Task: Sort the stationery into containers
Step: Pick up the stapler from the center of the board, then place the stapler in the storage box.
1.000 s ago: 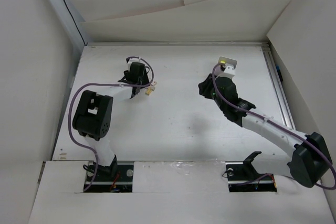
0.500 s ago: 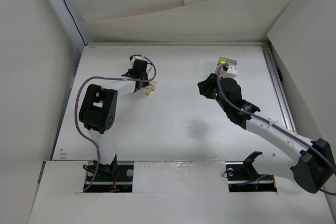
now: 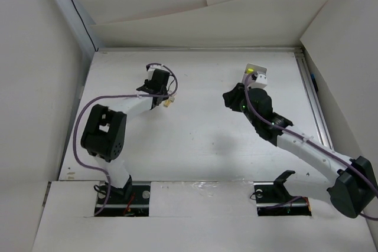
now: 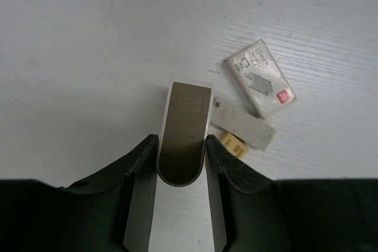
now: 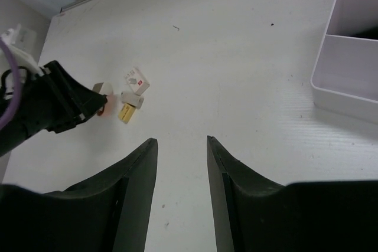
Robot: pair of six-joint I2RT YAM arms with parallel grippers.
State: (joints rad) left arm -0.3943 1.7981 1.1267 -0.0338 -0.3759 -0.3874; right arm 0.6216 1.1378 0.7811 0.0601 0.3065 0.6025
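My left gripper is shut on a flat grey piece with a rounded end; both jaws touch its sides at table level. Beside it lie a white eraser with a red label, a pale bar and a small yellow piece. In the top view this gripper is at the back left, next to the pieces. My right gripper is open and empty above bare table, also seen in the top view. The white tub is to its right. No marker or pens are in view.
The tub stands at the back right, just behind my right wrist. Tall white cardboard walls close in the table on the left, back and right. A metal rail runs along the right edge.
The left arm's elbow swung right, then back left, while its gripper stayed by the small pieces, shifting slightly right. The right arm shifted slightly right, its gripper hardly moving.
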